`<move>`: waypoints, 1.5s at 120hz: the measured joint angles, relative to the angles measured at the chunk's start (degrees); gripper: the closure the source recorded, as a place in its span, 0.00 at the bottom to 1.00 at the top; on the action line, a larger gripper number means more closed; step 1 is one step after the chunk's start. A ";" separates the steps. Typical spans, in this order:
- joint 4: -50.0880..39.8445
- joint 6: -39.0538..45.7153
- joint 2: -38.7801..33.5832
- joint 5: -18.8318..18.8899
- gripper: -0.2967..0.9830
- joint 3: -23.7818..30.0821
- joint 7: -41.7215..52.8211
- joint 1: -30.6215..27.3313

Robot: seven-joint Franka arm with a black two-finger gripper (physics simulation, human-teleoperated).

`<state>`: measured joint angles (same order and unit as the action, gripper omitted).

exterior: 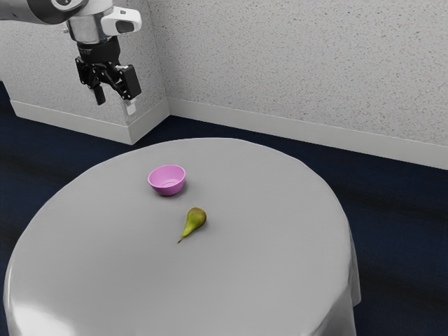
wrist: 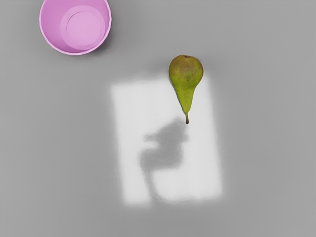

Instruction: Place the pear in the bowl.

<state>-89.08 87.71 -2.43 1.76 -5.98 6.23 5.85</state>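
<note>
Speckled pale-grey walls with white skirting are seen behind, dark blue floor below; most of the exterior view's lower part is taken up by a round table under a smooth grey cloth. Upper left of frame: black two-finger gripper, held up above table level, fingers spread apart, nothing gripped. Left of centre: round pink bowl, set upright on the cloth. Just right and lower: green-yellow pear with brownish thick end, laid on its side near the bowl, not touching, stem pointed lower left. Wrist view: bowl at upper left, cut off by the top edge; bright patch at centre, crossed by a grey shadow; pear right of centre, upper half, outside the bowl.
</note>
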 joint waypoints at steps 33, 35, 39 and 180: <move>0.02 0.00 -0.01 0.12 0.23 0.34 -0.11 -0.23; 0.02 0.00 -0.03 0.14 0.23 0.39 -0.13 -0.24; 0.02 0.00 -0.06 0.16 0.23 0.45 -0.19 -0.20; -30.91 38.47 10.63 -1.62 0.23 7.60 -15.07 -0.09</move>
<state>-120.00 126.18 8.19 0.15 1.63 -8.84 5.76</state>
